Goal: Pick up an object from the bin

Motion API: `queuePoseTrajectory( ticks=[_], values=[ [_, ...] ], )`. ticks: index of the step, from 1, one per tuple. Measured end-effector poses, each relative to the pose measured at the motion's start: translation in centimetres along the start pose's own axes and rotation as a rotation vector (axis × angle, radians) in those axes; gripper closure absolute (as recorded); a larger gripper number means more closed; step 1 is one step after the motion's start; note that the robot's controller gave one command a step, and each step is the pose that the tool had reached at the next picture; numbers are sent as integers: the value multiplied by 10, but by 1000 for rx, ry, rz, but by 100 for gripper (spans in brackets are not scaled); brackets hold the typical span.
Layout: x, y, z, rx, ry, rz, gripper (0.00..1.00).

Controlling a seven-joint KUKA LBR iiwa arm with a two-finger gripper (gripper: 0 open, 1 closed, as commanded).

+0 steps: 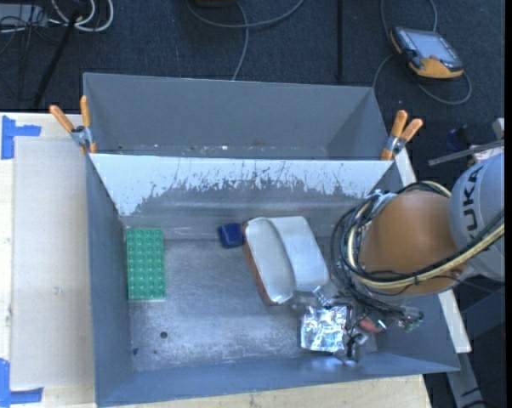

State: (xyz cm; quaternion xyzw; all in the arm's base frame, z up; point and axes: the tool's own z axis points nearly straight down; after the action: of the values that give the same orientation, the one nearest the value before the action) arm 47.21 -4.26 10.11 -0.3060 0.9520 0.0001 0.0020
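I count four things in the bin [103,313], one of each kind. There is one green block [145,264] with bumps on top, lying flat by the left wall. There is one small blue bit [231,235] near the middle, close to the back slope. There is one white tub [286,257] with an orange edge, just right of the blue bit and tipped a little on its side. And there is one shiny lump of foil [322,330] near the front right corner, just in front of the tub.

My arm comes in over the right wall. Its round orange cover [405,232] (that is part of the robot, not a thing to pick) sits over the right side of the bin, with black cables [349,245] looped round it.

The gripper [355,334] is down low by the front right corner. It is right up against the right side of the foil and seems to touch it. I cannot tell how wide the gripper is, and I cannot tell if it has hold of the foil. The foil looks to be resting on the bin floor. The block, the blue bit and the tub are all apart from the gripper.
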Motion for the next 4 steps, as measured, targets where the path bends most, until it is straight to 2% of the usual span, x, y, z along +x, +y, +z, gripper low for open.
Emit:
queuePoseTrajectory(
  ticks=[1, 2, 3, 4],
  values=[
    [2, -13, 2, -2, 4, -207, 0],
    [-5, -4, 31, 0, 0, -465, 0],
    [-5, -4, 31, 0, -1, -467, 0],
    [-6, -3, 32, -1, -1, -470, 100]
  ],
)
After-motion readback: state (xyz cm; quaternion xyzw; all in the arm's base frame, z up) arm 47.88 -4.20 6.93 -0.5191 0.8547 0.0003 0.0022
